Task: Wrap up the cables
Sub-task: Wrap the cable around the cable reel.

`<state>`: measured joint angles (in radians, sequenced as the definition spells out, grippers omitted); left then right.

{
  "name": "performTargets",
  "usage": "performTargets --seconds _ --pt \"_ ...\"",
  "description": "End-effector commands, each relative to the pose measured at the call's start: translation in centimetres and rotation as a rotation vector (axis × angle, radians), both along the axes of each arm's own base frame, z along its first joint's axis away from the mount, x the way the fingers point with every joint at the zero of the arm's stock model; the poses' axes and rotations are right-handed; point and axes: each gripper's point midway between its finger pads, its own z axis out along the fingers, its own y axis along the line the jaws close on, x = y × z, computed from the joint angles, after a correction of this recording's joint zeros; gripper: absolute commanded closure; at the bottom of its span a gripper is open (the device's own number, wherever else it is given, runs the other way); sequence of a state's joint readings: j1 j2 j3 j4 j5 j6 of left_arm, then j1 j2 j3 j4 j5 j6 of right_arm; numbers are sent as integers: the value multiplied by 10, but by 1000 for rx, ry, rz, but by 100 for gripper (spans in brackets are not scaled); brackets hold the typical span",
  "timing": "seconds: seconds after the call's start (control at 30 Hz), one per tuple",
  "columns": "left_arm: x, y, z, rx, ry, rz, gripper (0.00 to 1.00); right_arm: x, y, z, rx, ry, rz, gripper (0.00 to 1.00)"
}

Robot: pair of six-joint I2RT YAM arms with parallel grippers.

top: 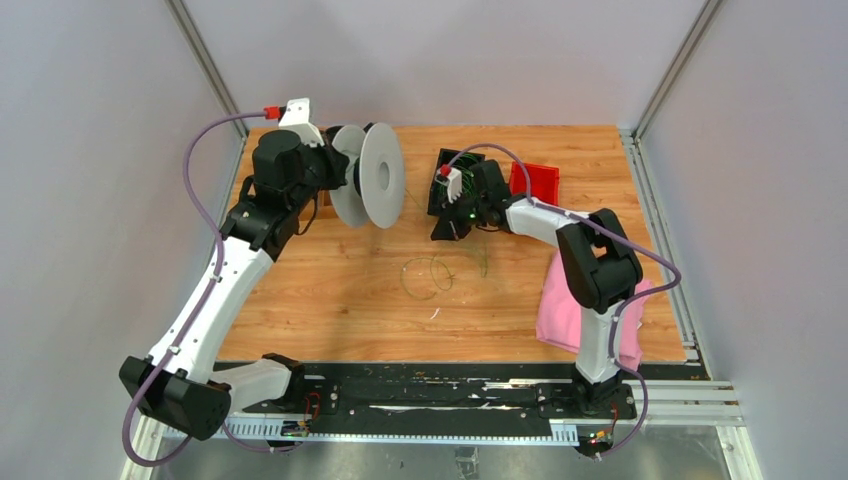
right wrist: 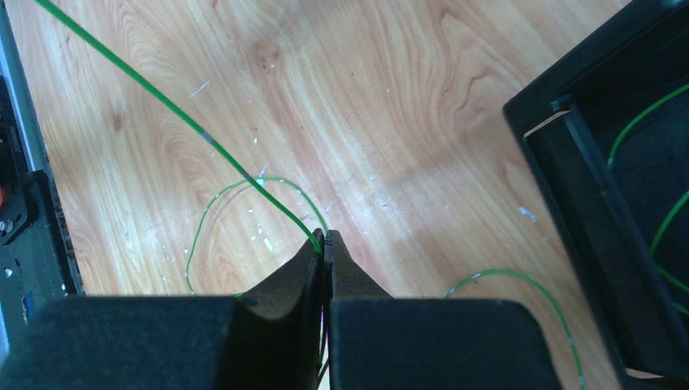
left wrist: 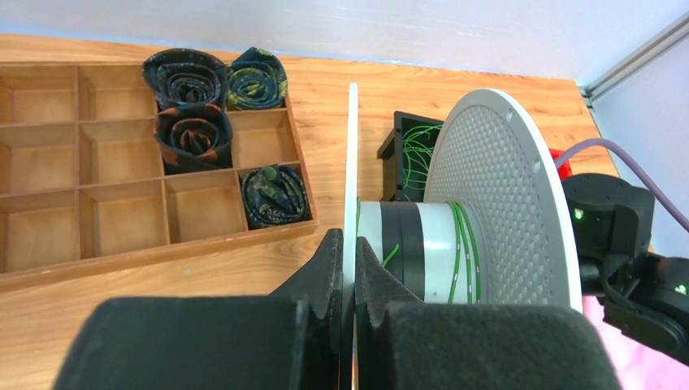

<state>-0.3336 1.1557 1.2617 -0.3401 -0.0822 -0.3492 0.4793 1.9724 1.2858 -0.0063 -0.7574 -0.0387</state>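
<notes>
**Two arms, both claws clenched: left on spool flange, right on one green strand**

Worktop [top: 330, 300], near edge: 2 arm bases, left and right. 1 pink cloth [top: 565, 312] lies by the near right corner, partly under the right arm.

Middle of the worktop: the cables [top: 428, 276], thin green wire. 1 loose round loop lies flat on the wood in the top view, possibly two overlapping, too thin to tell. The right wrist view shows that loop [right wrist: 213, 199] plus 1 more curved arc [right wrist: 504, 273] on the wood nearer the black box. Neither touches a gripper.

Right gripper [right wrist: 325, 244]: fingers pressed together, pinching 1 green strand [right wrist: 171, 106] at the tips. The strand runs straight off toward the upper left of the wrist view, above the wood. This gripper hangs over the worktop past the centre, just in front of the black box.

Left gripper [left wrist: 351, 253]: clamped on the thin near flange of 1 grey spool [top: 372, 176], held off the wood over the far left part, axis roughly level. The spool has 2 round flanges. A few green turns [left wrist: 459, 244] sit on its hub.

Far edge, centre: 1 black box [top: 447, 182], open, several green wires inside; count unclear. Just right of it, 1 red bin [top: 537, 180].

Far left corner, behind the spool: 1 wooden tray [left wrist: 162, 250] with a grid of compartments. 4 rolled dark fabric rolls [left wrist: 193, 136] sit in the compartments on its right side. In the top view the left arm and the spool hide most of the tray.
</notes>
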Motion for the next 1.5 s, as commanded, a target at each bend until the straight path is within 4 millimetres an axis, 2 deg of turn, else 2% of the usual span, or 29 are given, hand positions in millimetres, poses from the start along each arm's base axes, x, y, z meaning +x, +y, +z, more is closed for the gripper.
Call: performTargets --seconds 0.0,0.37,0.63,1.0,1.2,1.47 --pt "9 11 50 -72 -129 78 100 -20 15 9 13 -3 3 99" --pt "17 17 40 8 -129 96 100 -59 42 18 38 8 64 99" --pt "26 15 43 -1 -134 105 100 -86 61 27 55 0 113 99" --pt "38 28 37 15 -105 236 100 -121 85 65 114 -46 207 99" --pt "40 27 32 46 -94 315 100 -138 98 81 129 -40 282 99" --pt "40 28 25 51 -80 384 100 -150 112 110 163 -22 341 99"
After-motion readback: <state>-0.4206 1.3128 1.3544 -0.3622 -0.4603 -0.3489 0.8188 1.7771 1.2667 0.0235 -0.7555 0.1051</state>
